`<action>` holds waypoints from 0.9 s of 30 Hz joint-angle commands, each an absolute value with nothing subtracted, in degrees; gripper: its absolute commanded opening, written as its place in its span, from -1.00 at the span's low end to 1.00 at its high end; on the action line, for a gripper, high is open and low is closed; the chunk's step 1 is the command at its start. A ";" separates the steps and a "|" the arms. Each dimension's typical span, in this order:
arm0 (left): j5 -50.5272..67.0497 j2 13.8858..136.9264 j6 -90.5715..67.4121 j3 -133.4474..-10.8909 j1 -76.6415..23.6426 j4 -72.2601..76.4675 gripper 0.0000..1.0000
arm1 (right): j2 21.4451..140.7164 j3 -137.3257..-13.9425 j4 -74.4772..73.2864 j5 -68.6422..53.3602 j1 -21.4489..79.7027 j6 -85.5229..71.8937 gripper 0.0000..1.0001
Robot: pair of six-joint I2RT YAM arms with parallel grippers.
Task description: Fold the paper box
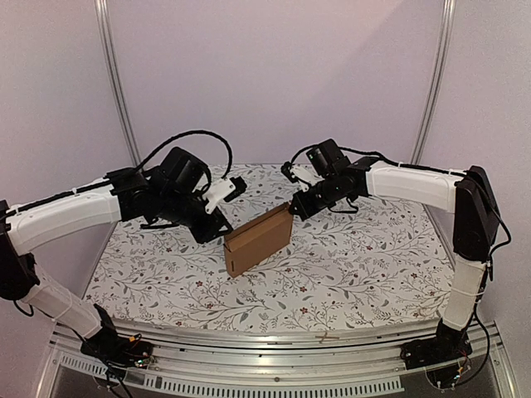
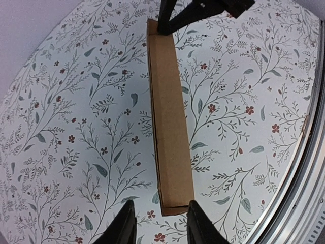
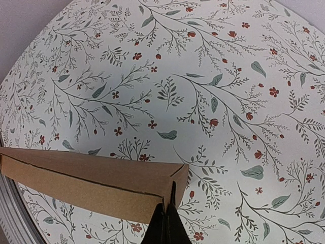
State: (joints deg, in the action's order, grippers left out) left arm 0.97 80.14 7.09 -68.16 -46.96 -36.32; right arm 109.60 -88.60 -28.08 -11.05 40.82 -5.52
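Observation:
The paper box is a thin brown cardboard box standing on its long edge mid-table, running diagonally. In the left wrist view its narrow top face runs away from me. My left gripper is open, its dark fingertips flanking the box's near end, with a gap on the left side. My right gripper is shut, its joined tips resting against the top corner of the box's other end. The top view shows the left gripper and right gripper at opposite ends.
A floral tablecloth covers the table. A metal rail runs along the near edge, where both arm bases are bolted. Pale walls and two upright poles stand behind.

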 commanded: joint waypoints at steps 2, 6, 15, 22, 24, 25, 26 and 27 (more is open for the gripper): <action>2.26 80.59 9.02 -66.39 -46.15 -39.96 -0.30 | 111.18 -88.95 -30.80 -11.25 40.87 -5.45 -1.00; 2.49 80.60 9.72 -65.98 -46.15 -39.72 -0.32 | 111.14 -88.95 -30.90 -11.25 40.89 -5.45 -1.00; 4.01 80.90 10.66 -64.82 -46.14 -38.63 -0.31 | 111.27 -89.03 -30.94 -11.34 40.92 -5.49 -1.00; 2.88 82.27 11.57 -65.35 -46.14 -36.70 -0.31 | 111.27 -88.95 -30.90 -11.60 40.91 -5.45 -1.00; 3.10 82.73 11.61 -65.56 -46.14 -36.30 -0.31 | 111.27 -89.02 -30.93 -11.60 40.87 -5.45 -1.00; 3.34 82.99 11.54 -65.63 -46.14 -36.15 -0.32 | 111.27 -89.03 -30.94 -11.60 40.87 -5.45 -1.00; 3.60 83.31 11.54 -65.72 -46.14 -36.05 -0.33 | 111.27 -88.99 -30.92 -11.60 40.87 -5.45 -1.00; 4.10 83.63 11.46 -65.82 -46.14 -36.04 -0.34 | 111.27 -89.03 -30.91 -11.60 40.87 -5.45 -1.00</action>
State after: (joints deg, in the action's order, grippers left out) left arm 3.03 82.04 10.94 -65.39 -46.96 -37.15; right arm 109.62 -88.60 -28.10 -11.07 40.82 -5.52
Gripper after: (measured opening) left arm 0.339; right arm 0.005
